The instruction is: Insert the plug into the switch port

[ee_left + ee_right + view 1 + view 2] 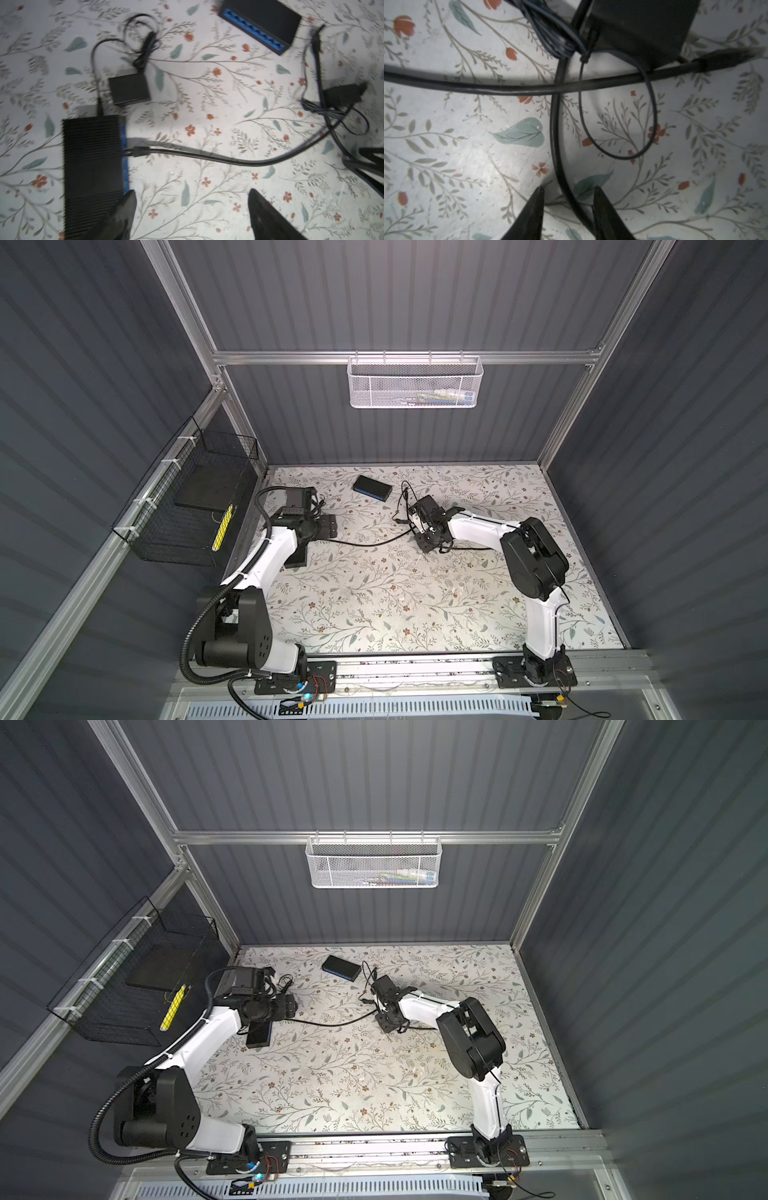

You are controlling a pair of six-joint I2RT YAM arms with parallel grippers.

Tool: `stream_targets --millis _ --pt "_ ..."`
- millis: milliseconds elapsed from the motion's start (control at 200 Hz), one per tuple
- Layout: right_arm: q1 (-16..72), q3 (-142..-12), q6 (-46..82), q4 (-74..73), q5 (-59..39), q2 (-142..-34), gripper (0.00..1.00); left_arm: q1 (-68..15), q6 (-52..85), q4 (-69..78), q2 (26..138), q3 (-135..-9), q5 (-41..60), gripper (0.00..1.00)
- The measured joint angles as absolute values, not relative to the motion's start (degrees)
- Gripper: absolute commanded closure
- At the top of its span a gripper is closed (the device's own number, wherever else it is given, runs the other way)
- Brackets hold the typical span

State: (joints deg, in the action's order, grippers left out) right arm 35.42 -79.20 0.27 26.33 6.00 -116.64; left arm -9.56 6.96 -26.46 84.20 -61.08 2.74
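Observation:
A flat black switch (372, 488) (261, 22) lies near the back of the table, its blue face showing a row of free switch ports (254, 31). A second, ribbed black switch (93, 166) (258, 1034) lies under my left arm with a black cable (207, 158) plugged into its blue side. The cable's free plug (726, 56) (318, 31) lies blurred on the table beside a black power adapter (643, 25). My right gripper (568, 190) (417, 531) is low over the table, jaws apart on either side of the cable, with gaps showing. My left gripper (192, 193) (328, 526) is wide open and empty beside the ribbed switch.
A small black adapter (128, 87) with a coiled cord lies by the ribbed switch. A thin wire loop (616, 124) lies beside the cable. A black wire basket (187, 506) hangs on the left wall and a white mesh basket (415, 381) on the back wall.

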Motion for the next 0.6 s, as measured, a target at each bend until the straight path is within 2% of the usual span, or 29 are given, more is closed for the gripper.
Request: stream_targets --millis 190,410,600 --pt "35.4 -79.07 1.32 26.39 6.7 -116.71 0.8 -17.85 5.17 -23.81 92.29 -62.0 3.11 0.16" --pt "34.76 -75.88 3.7 24.49 6.48 -114.83 0.86 -23.73 0.49 -20.97 101.95 -64.05 4.73 0.16" --pt "29.95 -70.87 7.2 23.92 4.45 -111.04 0.9 -26.72 -3.55 -19.46 108.51 -70.48 6.94 0.16"
